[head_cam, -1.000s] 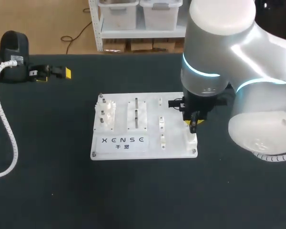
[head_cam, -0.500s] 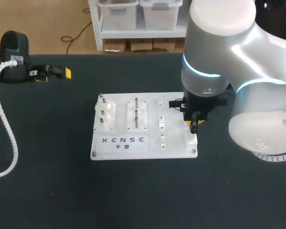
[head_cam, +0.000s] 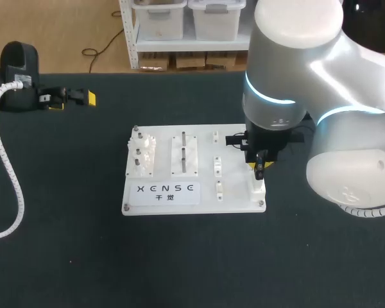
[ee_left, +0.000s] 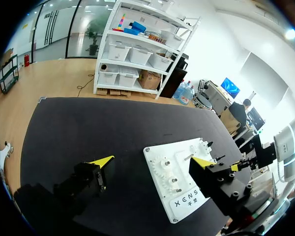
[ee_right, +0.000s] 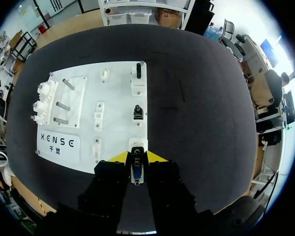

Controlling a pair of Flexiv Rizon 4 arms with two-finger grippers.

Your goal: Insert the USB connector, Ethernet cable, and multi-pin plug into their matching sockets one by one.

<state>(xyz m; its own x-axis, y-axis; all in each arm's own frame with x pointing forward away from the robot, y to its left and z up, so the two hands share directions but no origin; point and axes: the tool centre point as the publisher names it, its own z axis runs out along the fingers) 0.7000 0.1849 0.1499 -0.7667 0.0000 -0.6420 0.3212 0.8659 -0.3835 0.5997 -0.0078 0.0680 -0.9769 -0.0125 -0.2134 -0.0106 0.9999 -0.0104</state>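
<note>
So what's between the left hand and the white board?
Nothing but bare black table. The head view shows the left hand well away from the white board, with only dark tabletop in the stretch between them.

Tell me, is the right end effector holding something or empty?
Holding. In the right wrist view, a small blue-and-silver plug is clamped between the right end effector's yellow-tipped fingers.

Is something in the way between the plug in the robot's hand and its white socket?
Nothing I can see. The right hand holds the plug, and the white socket sits just ahead of it, nothing between them.
</note>
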